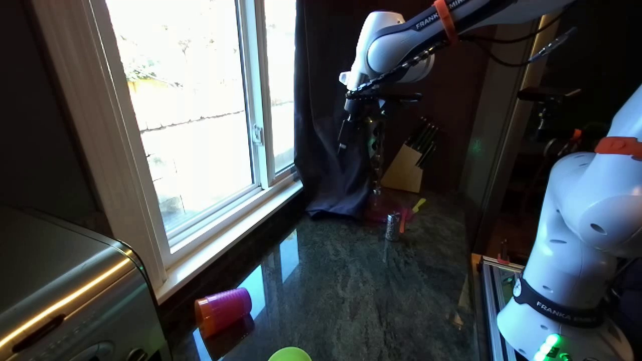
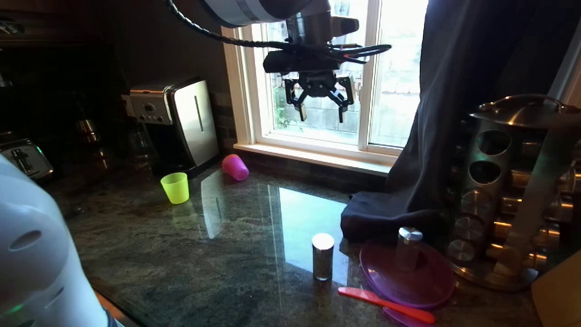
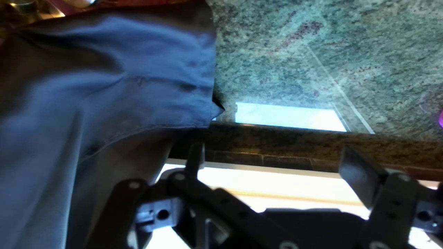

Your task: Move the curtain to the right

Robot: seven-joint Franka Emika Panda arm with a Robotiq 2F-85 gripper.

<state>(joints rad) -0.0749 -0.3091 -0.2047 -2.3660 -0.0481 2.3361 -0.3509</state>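
Observation:
The curtain [image 1: 326, 185] is a tall dark drape hanging at one side of the window, its lower end bunched on the counter. It also hangs to the right of the window in an exterior view [image 2: 415, 177] and fills the left of the wrist view [image 3: 114, 93]. My gripper [image 2: 322, 114] is open with nothing between its fingers. It points down in front of the window, apart from the curtain and to its left in that view. In the wrist view the spread fingers [image 3: 271, 159] are over the window sill, with the curtain beyond the left finger.
A spice rack [image 2: 488, 190] stands right beside the curtain. A purple plate [image 2: 435, 293], a metal shaker [image 2: 322, 263] and a red knife [image 2: 386, 303] lie near its hem. A knife block [image 1: 404, 170], a pink cup [image 2: 236, 168], a green cup [image 2: 176, 188] and a coffee machine [image 2: 193, 122] are around.

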